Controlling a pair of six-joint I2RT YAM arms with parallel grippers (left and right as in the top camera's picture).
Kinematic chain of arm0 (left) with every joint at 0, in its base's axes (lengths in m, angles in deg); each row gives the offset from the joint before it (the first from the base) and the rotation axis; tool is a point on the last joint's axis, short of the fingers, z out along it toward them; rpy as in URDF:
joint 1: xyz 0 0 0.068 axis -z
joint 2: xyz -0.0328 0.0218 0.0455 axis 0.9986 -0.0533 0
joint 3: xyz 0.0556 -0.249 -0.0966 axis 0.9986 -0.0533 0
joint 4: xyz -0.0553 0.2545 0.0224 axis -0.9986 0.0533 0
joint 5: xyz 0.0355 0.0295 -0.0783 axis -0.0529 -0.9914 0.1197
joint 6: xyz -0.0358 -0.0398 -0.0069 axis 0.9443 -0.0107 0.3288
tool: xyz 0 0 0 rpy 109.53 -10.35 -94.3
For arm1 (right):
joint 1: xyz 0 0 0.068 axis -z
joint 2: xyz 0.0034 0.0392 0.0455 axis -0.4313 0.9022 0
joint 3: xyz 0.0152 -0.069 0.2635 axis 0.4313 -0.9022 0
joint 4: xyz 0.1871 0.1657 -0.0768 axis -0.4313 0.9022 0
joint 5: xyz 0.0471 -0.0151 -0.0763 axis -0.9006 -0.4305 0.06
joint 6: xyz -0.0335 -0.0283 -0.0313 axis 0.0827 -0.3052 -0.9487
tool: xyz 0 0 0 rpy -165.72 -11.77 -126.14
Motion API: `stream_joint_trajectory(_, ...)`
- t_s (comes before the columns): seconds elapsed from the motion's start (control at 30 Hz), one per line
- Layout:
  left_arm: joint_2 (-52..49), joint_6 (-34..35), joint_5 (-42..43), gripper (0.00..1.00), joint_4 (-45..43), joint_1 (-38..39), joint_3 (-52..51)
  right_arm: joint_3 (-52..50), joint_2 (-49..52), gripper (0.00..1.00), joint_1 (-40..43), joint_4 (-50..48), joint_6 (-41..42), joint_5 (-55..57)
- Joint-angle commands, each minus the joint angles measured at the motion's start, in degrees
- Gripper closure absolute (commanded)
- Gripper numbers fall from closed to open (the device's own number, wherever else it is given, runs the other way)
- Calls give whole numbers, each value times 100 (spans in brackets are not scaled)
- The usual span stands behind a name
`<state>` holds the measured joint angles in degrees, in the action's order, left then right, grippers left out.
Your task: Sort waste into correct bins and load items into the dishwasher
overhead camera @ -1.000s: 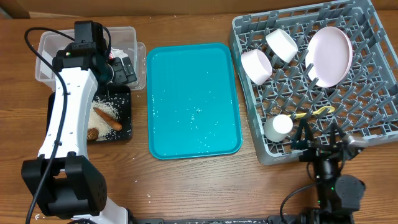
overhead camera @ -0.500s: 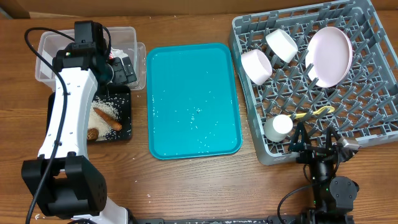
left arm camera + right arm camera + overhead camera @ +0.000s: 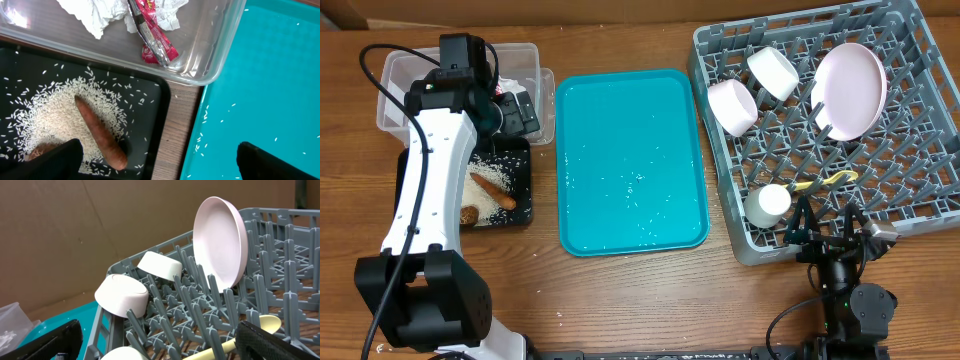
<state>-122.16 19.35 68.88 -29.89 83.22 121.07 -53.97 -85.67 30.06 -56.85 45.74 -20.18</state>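
My left gripper (image 3: 515, 112) is open and empty, hovering over the gap between the black tray (image 3: 523, 205) and the teal tray; it also shows in the left wrist view (image 3: 160, 167). The clear tub (image 3: 220, 55) holds the napkin (image 3: 95, 12) and the red-and-white wrapper (image 3: 152, 35). The black tray (image 3: 150, 125) holds rice (image 3: 40, 120), the orange-brown stick (image 3: 100, 135) and a brown chunk (image 3: 35, 150). My right gripper (image 3: 830, 228) is open and empty at the front edge of the grey rack (image 3: 760, 245). The rack holds the plate (image 3: 850, 88), two bowls (image 3: 732, 105) (image 3: 773, 70), the cup (image 3: 767, 203) and the spoon (image 3: 825, 180).
The teal tray (image 3: 630, 160) lies between the bins and the rack with a few rice grains on it. The clear tub (image 3: 400, 90) sits behind the black tray. Cardboard walls stand behind the table.
My right arm's wrist has lowered slightly. The left arm and all objects are as before.
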Motion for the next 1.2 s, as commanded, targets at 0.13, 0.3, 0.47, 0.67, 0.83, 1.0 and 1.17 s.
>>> stream_joint_trajectory(0.13,1342,-85,-269,0,-94,70,-15,-61,-66,0,35,-50,-2,70)
stream_joint_trajectory(0.3,2736,-140,-286,0,-1799,195,-1217,-61,-66,0,35,-50,-2,70)
stream_joint_trajectory(0.47,4553,-136,-120,0,-4050,186,-3705,-61,-66,0,33,-50,-2,70)
stream_joint_trajectory(0.67,6601,-140,-120,0,-5355,186,-6100,-61,-68,0,35,-50,-4,70)
stream_joint_trajectory(0.83,8019,-133,-116,0,-5912,186,-7541,-61,-66,0,33,-50,-4,70)
stream_joint_trajectory(1.0,9077,-136,-120,0,-6017,186,-8419,-61,-66,0,35,-50,-4,70)
stream_joint_trajectory(1.17,9862,-142,-138,0,-6033,184,-9007,-61,-66,0,35,-50,-4,70)
